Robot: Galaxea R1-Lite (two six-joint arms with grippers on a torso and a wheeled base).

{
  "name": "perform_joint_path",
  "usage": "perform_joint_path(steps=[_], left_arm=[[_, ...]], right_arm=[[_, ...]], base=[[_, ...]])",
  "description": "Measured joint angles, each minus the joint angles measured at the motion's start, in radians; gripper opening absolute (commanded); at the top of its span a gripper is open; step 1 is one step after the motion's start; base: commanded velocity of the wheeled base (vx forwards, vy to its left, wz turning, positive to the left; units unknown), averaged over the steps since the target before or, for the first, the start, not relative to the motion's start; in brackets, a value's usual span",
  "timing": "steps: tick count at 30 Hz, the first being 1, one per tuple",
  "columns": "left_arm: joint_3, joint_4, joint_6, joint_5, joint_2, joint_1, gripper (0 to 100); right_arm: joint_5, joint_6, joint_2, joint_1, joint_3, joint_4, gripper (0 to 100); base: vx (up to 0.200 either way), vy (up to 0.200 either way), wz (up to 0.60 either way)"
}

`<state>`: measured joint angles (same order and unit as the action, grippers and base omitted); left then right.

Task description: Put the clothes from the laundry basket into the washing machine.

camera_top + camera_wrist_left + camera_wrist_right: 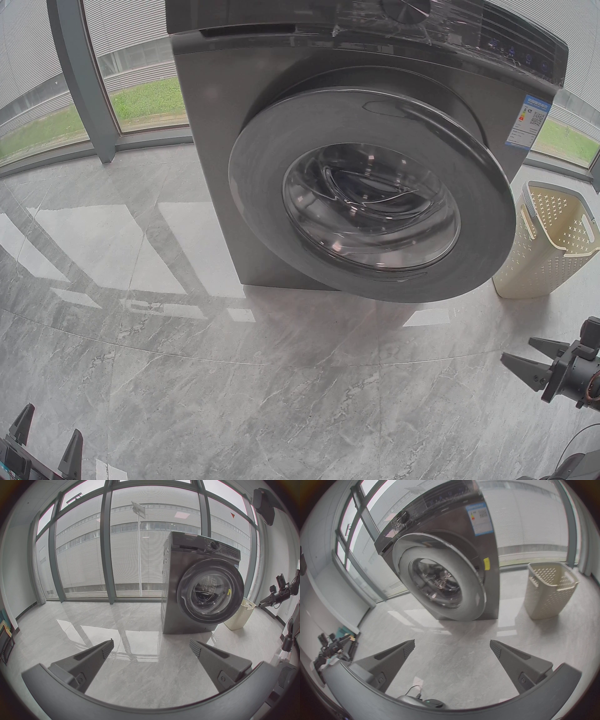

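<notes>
Washing machine [212, 125] is standing on the floor [187, 375] at far centre, its door [375, 200] facing the near side. Windows [144, 94] are running behind it along the far side. Laundry basket [531, 262] is sitting on the floor just beside the machine's right side. Left gripper [52, 420] is hanging over the floor at near left, well apart from the machine. Right gripper [517, 349] is hanging at near right, in front of the basket, apart from it.

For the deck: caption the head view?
Washing machine, door ajar, cream laundry basket at the robot's right; left claw and right claw open, empty.
</notes>
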<state>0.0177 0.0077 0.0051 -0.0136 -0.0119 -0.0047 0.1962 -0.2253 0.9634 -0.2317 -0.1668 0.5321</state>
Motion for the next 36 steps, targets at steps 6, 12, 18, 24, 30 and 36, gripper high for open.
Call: perform_joint_path(steps=[6, 12, 18, 24, 30, 36], left_arm=[[0.000, 0.000, 0.000, -0.001, 0.000, -0.001, 100], [0.000, 0.001, -0.003, -0.004, 0.000, -0.001, 100], [0.000, 0.001, -0.006, -0.006, -0.001, -0.001, 100], [0.000, 0.002, -0.006, -0.006, -0.001, -0.002, 100], [0.000, 0.002, -0.007, -0.006, -0.001, -0.002, 100], [0.000, 0.001, -0.006, -0.006, -0.002, -0.003, 100]], right_arm=[[-0.030, -0.094, 0.117, -0.172, -0.041, 0.115, 100], [-0.048, -0.152, 0.184, -0.288, -0.108, 0.133, 100], [-0.054, -0.161, 0.266, -0.331, -0.193, 0.140, 100], [-0.054, -0.162, 0.327, -0.341, -0.251, 0.139, 100], [-0.054, -0.162, 0.373, -0.350, -0.290, 0.143, 100], [-0.082, -0.161, 0.424, -0.328, -0.326, 0.227, 100]], base=[[0.000, -0.100, 0.00], [0.000, 0.000, 0.00], [0.200, 0.000, 0.00], [0.200, 0.000, 0.00], [0.200, 0.000, 0.00], [0.200, 0.000, 0.00]])
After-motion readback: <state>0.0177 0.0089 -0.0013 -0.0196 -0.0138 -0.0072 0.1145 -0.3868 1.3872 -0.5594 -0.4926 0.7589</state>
